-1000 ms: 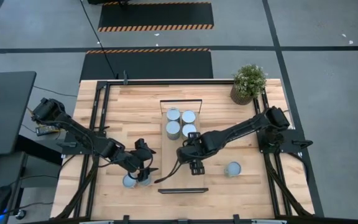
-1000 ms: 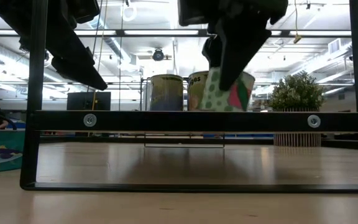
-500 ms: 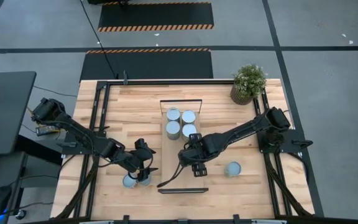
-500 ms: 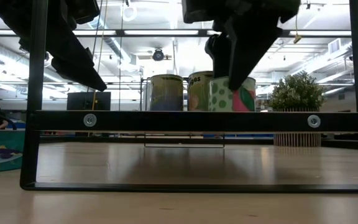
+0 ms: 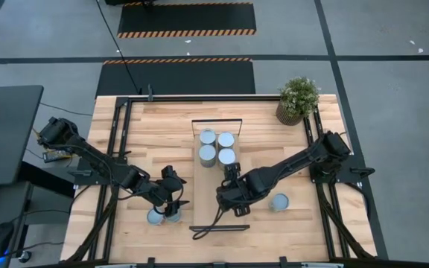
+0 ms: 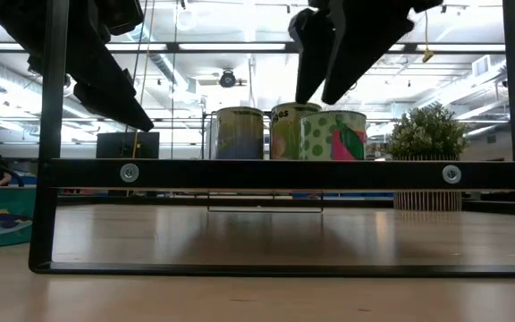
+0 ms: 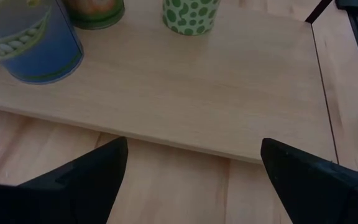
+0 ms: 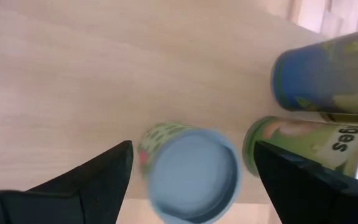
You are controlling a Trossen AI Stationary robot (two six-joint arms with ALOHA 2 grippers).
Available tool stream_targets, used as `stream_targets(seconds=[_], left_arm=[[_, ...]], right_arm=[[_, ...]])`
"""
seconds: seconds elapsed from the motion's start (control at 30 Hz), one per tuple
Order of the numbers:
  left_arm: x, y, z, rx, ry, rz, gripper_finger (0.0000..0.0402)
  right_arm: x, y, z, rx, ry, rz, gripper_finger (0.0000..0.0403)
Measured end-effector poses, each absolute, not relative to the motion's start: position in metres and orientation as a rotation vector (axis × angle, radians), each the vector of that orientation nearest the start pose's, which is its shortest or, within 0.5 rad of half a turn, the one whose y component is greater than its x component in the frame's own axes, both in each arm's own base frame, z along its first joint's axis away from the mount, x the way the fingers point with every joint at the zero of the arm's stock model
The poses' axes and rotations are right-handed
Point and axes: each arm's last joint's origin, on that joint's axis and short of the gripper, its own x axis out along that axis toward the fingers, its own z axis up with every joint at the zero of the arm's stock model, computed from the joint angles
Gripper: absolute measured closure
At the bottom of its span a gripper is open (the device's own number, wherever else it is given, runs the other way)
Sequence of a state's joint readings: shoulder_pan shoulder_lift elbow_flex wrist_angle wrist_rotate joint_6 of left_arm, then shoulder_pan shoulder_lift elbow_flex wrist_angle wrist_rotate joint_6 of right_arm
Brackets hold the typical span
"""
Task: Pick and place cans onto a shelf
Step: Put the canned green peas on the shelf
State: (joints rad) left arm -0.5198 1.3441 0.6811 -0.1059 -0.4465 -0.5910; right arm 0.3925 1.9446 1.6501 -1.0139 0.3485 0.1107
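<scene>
The shelf (image 5: 218,186) is a light wood board with black end frames in the table's middle. Several cans stand upright on its far half, among them the green-dotted can (image 5: 227,156) nearest me. My right gripper (image 5: 232,177) is open and empty, above and just nearward of that can (image 8: 191,174); in the low view (image 6: 327,76) it hangs above the can (image 6: 333,136). My left gripper (image 5: 173,201) is open and empty (image 7: 192,143), above two cans (image 5: 155,217) that stand on the table left of the shelf. Another can (image 5: 278,202) stands on the table right of the shelf.
A potted plant (image 5: 298,100) stands at the far right corner. Black frame rails (image 5: 118,149) run along the table's sides. A dark cable (image 5: 207,223) trails from my right arm over the shelf's near end. The shelf's near half (image 7: 185,93) is bare wood.
My right gripper has stood the tilted green-dotted can upright on the shelf beside the others, let go of it and risen a little. The can stays standing.
</scene>
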Motion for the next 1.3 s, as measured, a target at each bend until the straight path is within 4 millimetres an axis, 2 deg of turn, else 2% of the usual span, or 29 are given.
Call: stream_targets(seconds=[0.17,0.4,0.67,0.8,1.07,1.3], left_arm=[[0.230,-0.118,0.192,-0.214,0.670,0.132,0.0026],[0.230,-0.118,0.192,-0.209,0.670,0.130,0.0026],[0.230,-0.118,0.192,-0.211,0.675,0.124,0.0026],[0.230,-0.118,0.192,-0.210,0.675,0.125,0.0026],[0.230,-0.118,0.191,-0.225,0.689,0.102,0.0026],[0.229,-0.120,0.191,-0.239,0.708,0.067,0.0026]], right_arm=[[0.360,0.146,0.241,-0.399,1.249,-0.054,0.0062],[0.351,0.142,0.237,-0.419,1.311,-0.143,0.0062],[0.343,0.139,0.218,-0.503,1.337,-0.194,0.0062],[0.345,0.135,0.216,-0.513,1.324,-0.223,0.0062],[0.348,0.130,0.217,-0.485,1.321,-0.234,0.0062],[0.340,0.136,0.243,-0.440,1.207,-0.216,0.0062]])
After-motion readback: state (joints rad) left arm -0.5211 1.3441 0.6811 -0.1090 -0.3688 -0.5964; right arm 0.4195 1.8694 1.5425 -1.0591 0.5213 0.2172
